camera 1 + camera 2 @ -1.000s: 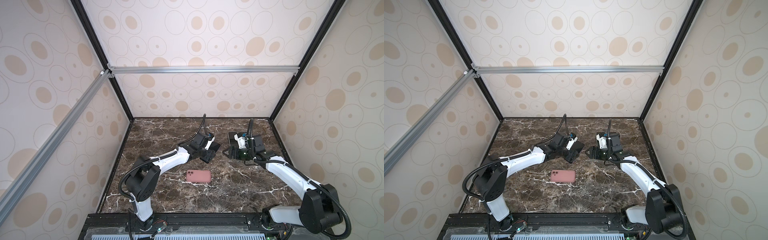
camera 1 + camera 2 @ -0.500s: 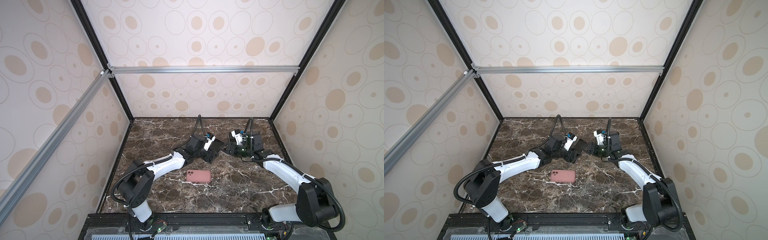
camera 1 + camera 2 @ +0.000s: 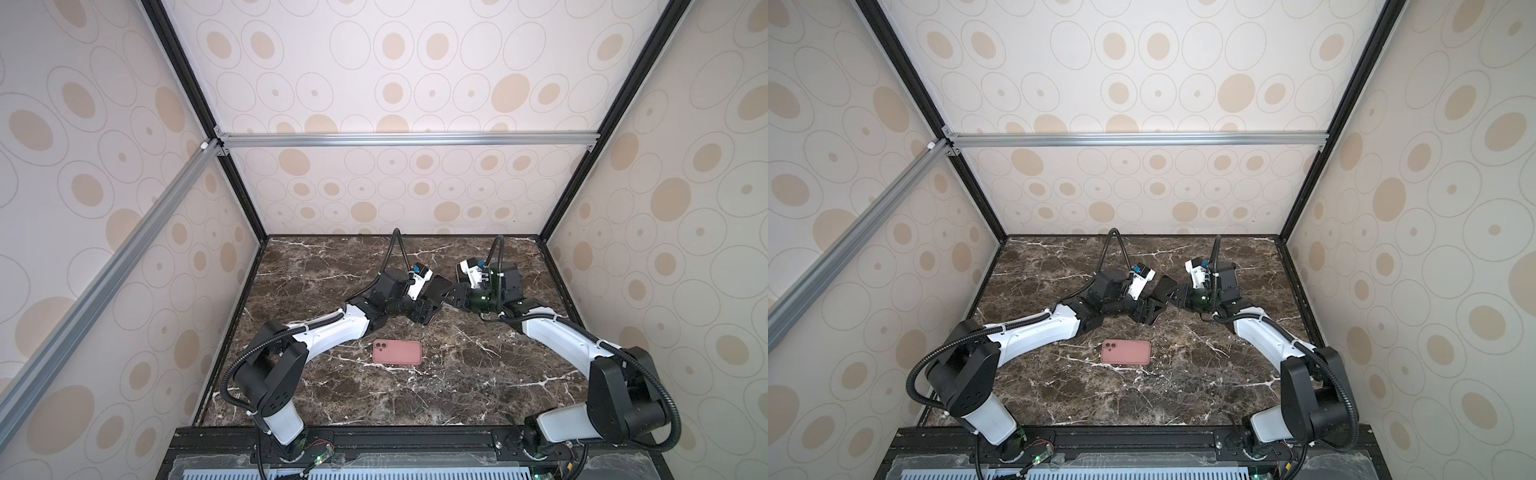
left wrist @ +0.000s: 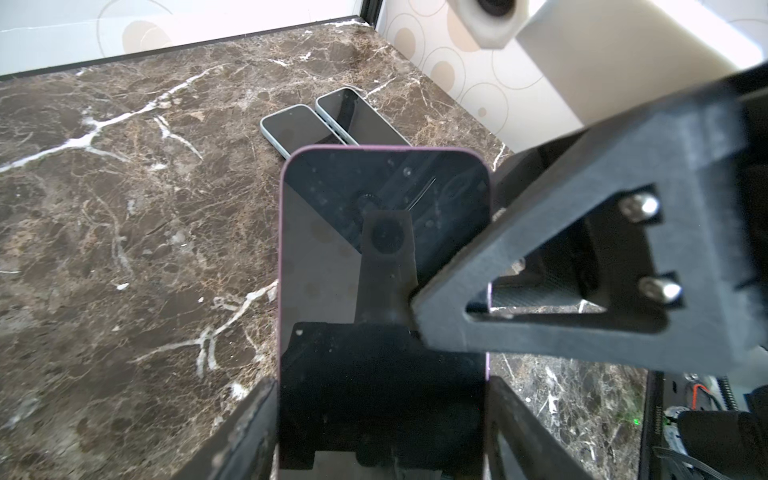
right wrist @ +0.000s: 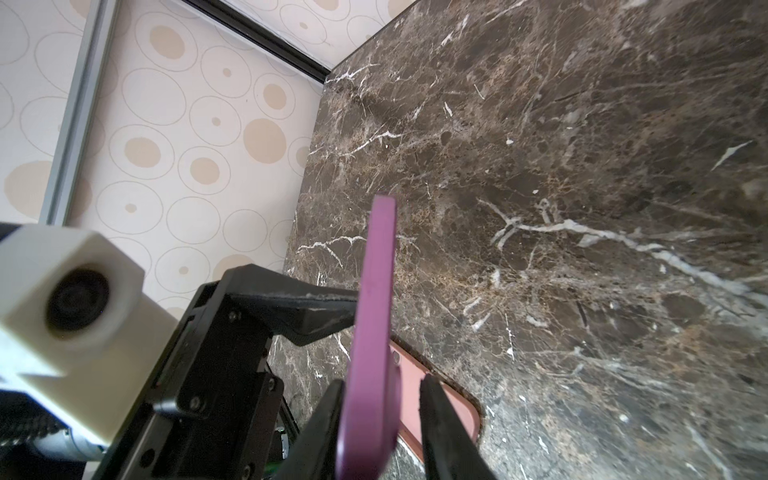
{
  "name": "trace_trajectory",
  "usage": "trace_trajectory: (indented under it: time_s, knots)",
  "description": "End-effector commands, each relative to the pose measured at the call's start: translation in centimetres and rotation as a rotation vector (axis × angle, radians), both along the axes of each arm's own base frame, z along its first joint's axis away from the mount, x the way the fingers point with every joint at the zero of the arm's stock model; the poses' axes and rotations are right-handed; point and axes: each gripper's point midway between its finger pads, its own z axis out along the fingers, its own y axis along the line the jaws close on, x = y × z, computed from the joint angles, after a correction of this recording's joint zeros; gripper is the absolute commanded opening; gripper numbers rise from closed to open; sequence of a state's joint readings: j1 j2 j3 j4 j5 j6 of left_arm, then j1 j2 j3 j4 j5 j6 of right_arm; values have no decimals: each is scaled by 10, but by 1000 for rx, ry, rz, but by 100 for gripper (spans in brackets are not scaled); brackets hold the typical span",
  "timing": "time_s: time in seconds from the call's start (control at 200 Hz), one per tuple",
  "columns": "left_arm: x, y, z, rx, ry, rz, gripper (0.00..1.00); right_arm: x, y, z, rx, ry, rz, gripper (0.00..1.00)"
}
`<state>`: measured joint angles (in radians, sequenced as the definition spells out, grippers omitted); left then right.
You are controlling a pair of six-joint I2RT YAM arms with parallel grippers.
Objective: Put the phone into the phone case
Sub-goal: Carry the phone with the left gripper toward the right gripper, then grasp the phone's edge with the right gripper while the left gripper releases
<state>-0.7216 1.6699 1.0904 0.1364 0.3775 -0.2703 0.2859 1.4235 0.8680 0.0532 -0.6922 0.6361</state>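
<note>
Above the marble tabletop [image 3: 478, 374], the left gripper [image 4: 380, 386] clamps the purple-rimmed phone [image 4: 332, 232] by its edges. The right gripper [image 5: 382, 380] brackets its faces, though whether it grips cannot be told. The pink phone case [image 3: 397, 351] lies flat nearer the front. A pair of spare phones [image 4: 299, 129] rests behind, mostly hidden in both top views.
</note>
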Motion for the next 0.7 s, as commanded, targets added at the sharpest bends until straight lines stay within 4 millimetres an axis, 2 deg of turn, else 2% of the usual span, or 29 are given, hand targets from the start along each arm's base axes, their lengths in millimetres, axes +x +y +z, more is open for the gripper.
trace_trajectory:
  time_s: [0.0,0.18,0.33,0.525,0.67,0.695]
  knots:
    - [0,-6,36,-95,-65,-30,9,1,1,4,25,-23,-2,31]
    - [-6,-10,36,-114,-57,-59,12,2,0,3,25,-25,-14,23]
    - [-6,-11,33,-112,-48,-68,26,1,0,4,32,-25,-12,13]
    - [-8,-10,31,-98,-48,-73,53,-1,-1,10,26,-34,-16,5]
    - [-10,-6,32,-95,-52,-67,83,0,-3,12,13,-42,-20,4]
    - [-10,-5,31,-95,-51,-63,91,0,-4,11,9,-42,-23,4]
